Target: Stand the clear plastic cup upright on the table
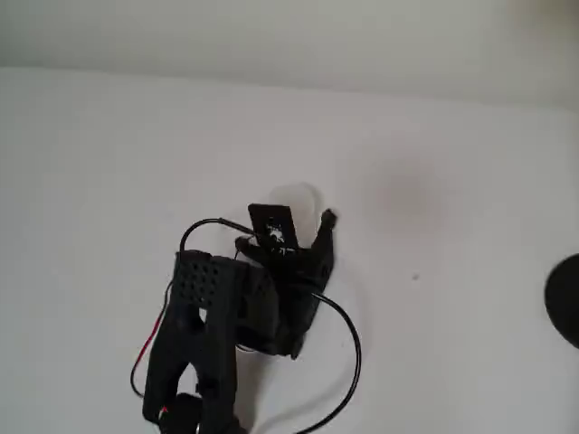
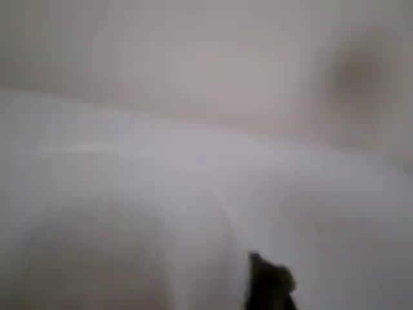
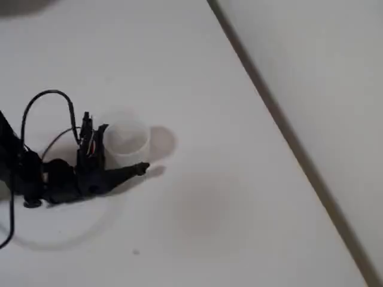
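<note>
The clear plastic cup (image 1: 295, 195) (image 3: 126, 142) stands upright on the white table (image 1: 434, 136) (image 3: 209, 72), its round rim facing up. My black gripper (image 1: 299, 217) (image 3: 119, 149) is at the cup's near side with its jaws spread, one on each side of the cup. The flat finger (image 3: 91, 139) is against the cup's left wall and the thin fingertip (image 3: 142, 168) lies by its base. I cannot make out firm contact on both sides. The wrist view is blurred, with one dark fingertip (image 2: 271, 285) at the bottom.
A dark round object (image 1: 565, 300) sits at the right edge of the overhead view. The table's far edge (image 3: 269, 110) runs diagonally against a pale wall. Black cable loops (image 1: 348, 362) trail beside the arm.
</note>
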You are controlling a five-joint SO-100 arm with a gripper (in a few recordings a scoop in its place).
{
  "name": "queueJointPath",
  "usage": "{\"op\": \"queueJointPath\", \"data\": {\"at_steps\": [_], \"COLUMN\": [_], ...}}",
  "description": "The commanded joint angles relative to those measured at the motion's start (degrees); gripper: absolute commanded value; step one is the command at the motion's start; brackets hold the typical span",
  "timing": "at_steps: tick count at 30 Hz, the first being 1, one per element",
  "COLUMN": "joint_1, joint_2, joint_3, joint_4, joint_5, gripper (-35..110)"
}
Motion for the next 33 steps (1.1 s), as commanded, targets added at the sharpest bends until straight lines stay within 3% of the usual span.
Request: {"op": "queueJointPath", "data": {"at_steps": [1,10,13,16,21,26,30,33], "joint_1": [1.5,2.5,2.6,3.0,3.4,3.2,4.5,5.3], "joint_2": [10.7,34.2,45.4,60.6,89.3,107.0,114.5,121.5], "joint_3": [5.3,17.7,21.0,23.2,22.3,20.9,16.5,16.0], "joint_4": [1.3,13.8,22.3,37.4,72.9,97.3,115.5,125.0], "joint_5": [2.8,8.3,10.6,14.1,22.8,33.5,47.8,60.2], "gripper": [76,76,76,76,75,73,59,38]}}
